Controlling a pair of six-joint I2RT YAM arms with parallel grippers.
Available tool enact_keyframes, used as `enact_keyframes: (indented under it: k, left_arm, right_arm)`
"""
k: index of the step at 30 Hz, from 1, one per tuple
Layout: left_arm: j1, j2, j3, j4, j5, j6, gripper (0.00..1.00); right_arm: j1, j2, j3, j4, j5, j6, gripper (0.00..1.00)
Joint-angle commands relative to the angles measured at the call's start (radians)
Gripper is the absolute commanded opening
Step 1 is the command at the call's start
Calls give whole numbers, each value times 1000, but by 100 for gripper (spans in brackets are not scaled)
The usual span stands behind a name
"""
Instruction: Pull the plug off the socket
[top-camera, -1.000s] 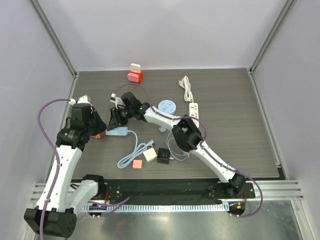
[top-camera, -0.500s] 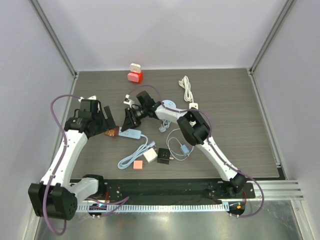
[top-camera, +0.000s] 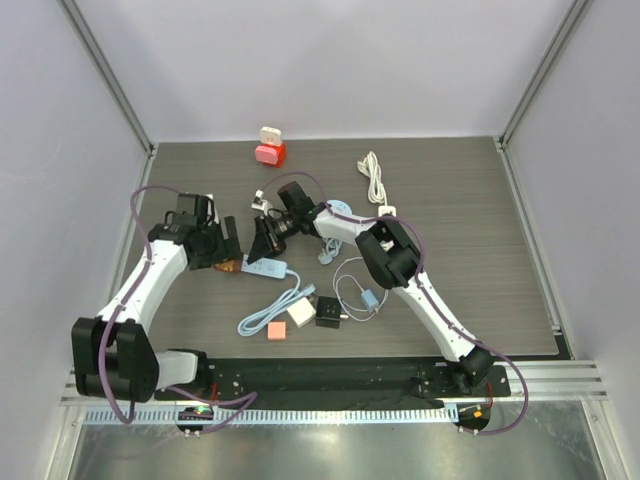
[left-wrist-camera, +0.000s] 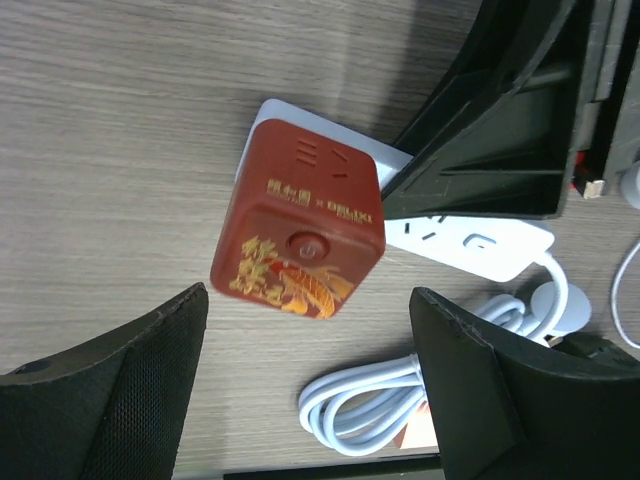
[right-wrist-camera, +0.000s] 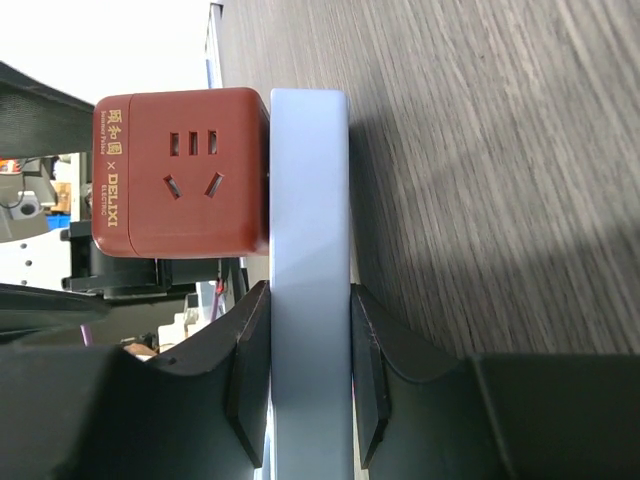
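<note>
The red plug (left-wrist-camera: 300, 240) sits flush against the white socket strip (right-wrist-camera: 310, 200) on the desk (left-wrist-camera: 120, 120), prongs hidden, the right hand (right-wrist-camera: 308, 292) clamped on the strip, the left hand (left-wrist-camera: 310, 300) wide open astride the plug.

Light falls bright and even from above. In the top view the dark wood-grain tabletop (top-camera: 470, 270) carries only soft, short shadows, and everything there is sharp. From my left wrist, my black fingers (left-wrist-camera: 110, 380) blur along the bottom edge, while the glossy red cube adapter (left-wrist-camera: 300, 235) is crisp with a faint sheen. From my right wrist, the upper-left background is blown out white, the pale blue plastic power strip (right-wrist-camera: 310, 250) looks soft, and the grain blurs and darkens toward the lower right.
</note>
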Motion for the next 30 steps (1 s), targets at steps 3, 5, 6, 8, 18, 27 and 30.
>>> enact_keyframes:
  k: [3, 5, 6, 8, 18, 27, 30]
  left_arm:
    - [-6, 130, 55, 26, 55, 61, 82]
    - [-8, 150, 61, 31, 64, 63, 81]
    - [-12, 161, 62, 42, 61, 60, 81]
    - [-15, 166, 64, 57, 52, 55, 80]
    - [-37, 201, 75, 66, 43, 61, 43]
    - [-44, 8, -5, 10, -43, -84, 0]
    - [-51, -130, -40, -16, -43, -129, 0]
  right_arm:
    - [10, 15, -16, 84, -56, 99, 1]
    - [10, 18, -23, 112, -65, 119, 1]
    - [10, 21, -22, 113, -68, 127, 1]
    - [10, 28, -19, 116, -73, 130, 1]
    - [10, 64, 27, 150, -96, 185, 1]
    - [11, 107, 64, 175, -74, 233, 10]
    - [18, 123, 73, 175, -48, 246, 6]
